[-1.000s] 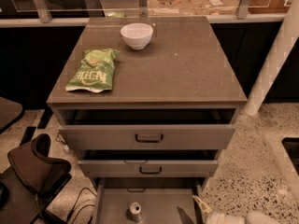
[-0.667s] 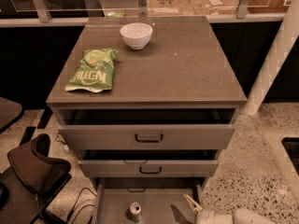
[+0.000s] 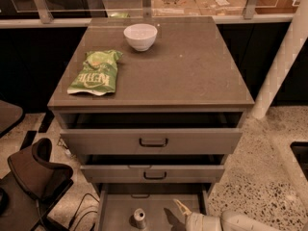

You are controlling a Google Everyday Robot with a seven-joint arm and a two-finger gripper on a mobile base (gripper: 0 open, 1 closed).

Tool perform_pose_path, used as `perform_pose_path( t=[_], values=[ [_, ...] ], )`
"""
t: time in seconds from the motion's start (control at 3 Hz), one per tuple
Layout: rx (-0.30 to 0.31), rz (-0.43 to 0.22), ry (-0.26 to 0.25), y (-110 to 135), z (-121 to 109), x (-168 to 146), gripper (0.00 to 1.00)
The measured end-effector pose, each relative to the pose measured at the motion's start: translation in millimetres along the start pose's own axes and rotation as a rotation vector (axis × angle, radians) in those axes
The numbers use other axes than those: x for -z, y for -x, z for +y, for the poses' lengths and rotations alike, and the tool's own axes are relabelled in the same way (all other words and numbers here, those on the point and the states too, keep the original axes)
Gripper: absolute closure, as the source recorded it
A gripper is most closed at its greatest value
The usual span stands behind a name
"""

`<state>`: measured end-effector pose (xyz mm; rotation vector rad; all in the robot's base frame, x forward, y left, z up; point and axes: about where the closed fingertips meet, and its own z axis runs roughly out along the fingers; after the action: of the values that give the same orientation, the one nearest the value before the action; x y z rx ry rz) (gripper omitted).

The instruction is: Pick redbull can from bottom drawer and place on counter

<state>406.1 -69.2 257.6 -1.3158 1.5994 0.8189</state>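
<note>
counter (image 3: 192, 71): bowl (image 3: 140, 36), chip bag (image 3: 95, 73) | bottom drawer (image 3: 115, 211): redbull can (image 3: 139, 218) upright | tool (image 3: 182, 208): near can, apart; grip open

Counter (image 3: 192, 66) bears bowl (image 3: 140, 36), bag (image 3: 95, 72); hand (image 3: 180, 207) at bottom drawer (image 3: 115, 211).

counter (image 3: 192, 71): bowl (image 3: 140, 36) at rear, bag (image 3: 95, 72) left
bottom drawer (image 3: 115, 211): redbull can (image 3: 139, 218) inside
gripper (image 3: 183, 209): right of can, apart

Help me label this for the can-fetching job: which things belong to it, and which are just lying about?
Job: slim silver metal can, standing in the open grey bottom drawer; grey-brown counter top; end effector, low over that drawer, right of the can.
Lying about: white round bowl and green crinkled snack bag, both on the counter.
</note>
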Motion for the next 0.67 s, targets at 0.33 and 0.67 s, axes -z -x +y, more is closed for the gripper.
perform_pose_path(
  t=[0.33,0.67],
  values=[
    [-0.004,-0.017,0.016,0,2,-7,0.00],
    [-0.004,-0.069,0.065,0,10,-36,0.00]
  ],
)
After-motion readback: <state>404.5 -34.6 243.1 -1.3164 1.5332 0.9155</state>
